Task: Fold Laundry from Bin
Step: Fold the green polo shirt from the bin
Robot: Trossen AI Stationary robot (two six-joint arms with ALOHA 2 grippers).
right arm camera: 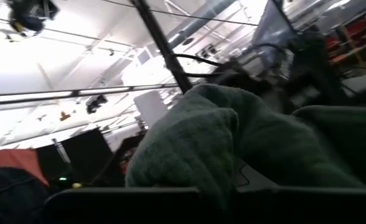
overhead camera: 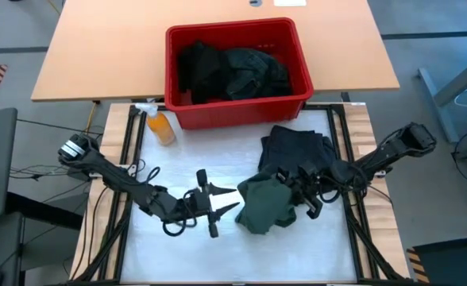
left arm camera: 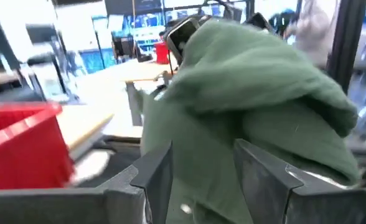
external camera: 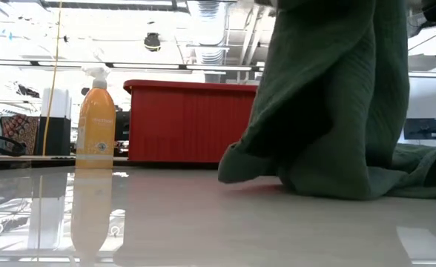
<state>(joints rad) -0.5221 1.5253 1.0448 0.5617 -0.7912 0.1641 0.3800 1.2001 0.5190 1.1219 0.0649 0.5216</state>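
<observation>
Right end effector (overhead camera: 306,200) pinches the green shirt (overhead camera: 265,205), lifting it off the white surface (overhead camera: 297,254) in front of the red bin (overhead camera: 237,111). Left end effector (overhead camera: 221,208) spread, empty, just beside the shirt. More dark clothes (overhead camera: 233,71) in bin.

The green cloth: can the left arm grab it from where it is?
Probably yes. The left gripper is open, right beside the green cloth, with nothing between them.
</observation>
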